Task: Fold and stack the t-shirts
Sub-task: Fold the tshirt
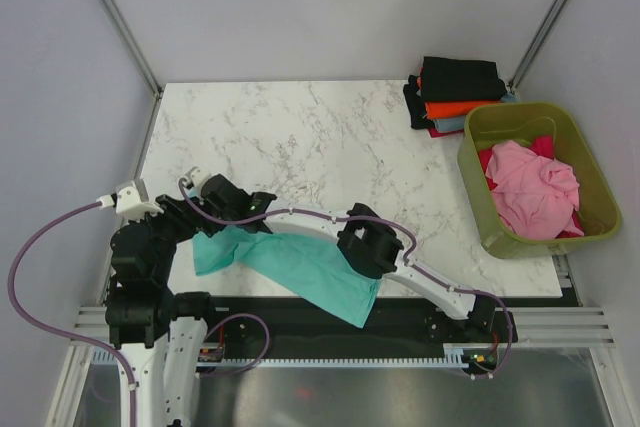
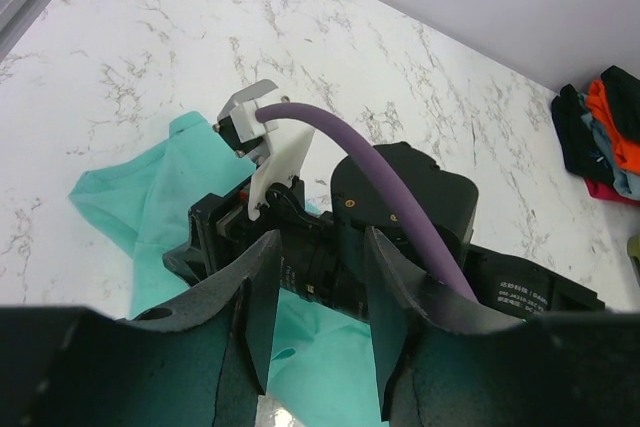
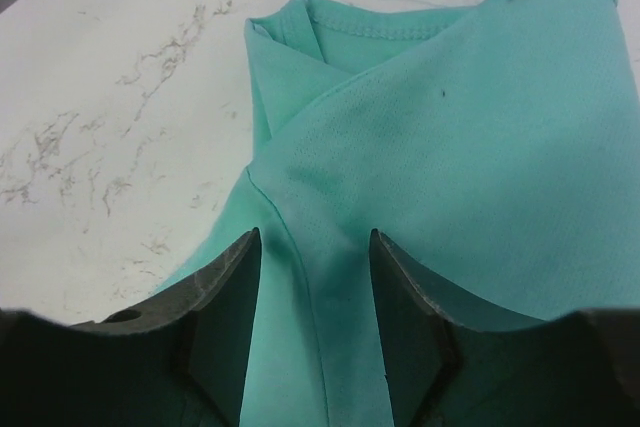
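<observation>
A teal t-shirt (image 1: 300, 267) lies crumpled at the table's near left, its right end hanging over the near edge. My right gripper (image 1: 232, 215) reaches across to its left part. In the right wrist view the right gripper (image 3: 315, 237) stands open low over the teal t-shirt (image 3: 450, 127), with a seam running between its fingers. My left gripper (image 1: 188, 229) is close beside it. The left gripper (image 2: 320, 247) is open above the teal t-shirt (image 2: 130, 197), facing the right arm's wrist (image 2: 400, 207). Folded t-shirts (image 1: 455, 97) are stacked at the far right.
An olive-green tub (image 1: 470, 162) at the right edge holds a pink t-shirt (image 1: 535, 187) over a red one. The folded stack (image 2: 605, 127) shows black, orange, blue and red layers. The marble table (image 1: 320, 137) ends close behind the teal shirt's near side.
</observation>
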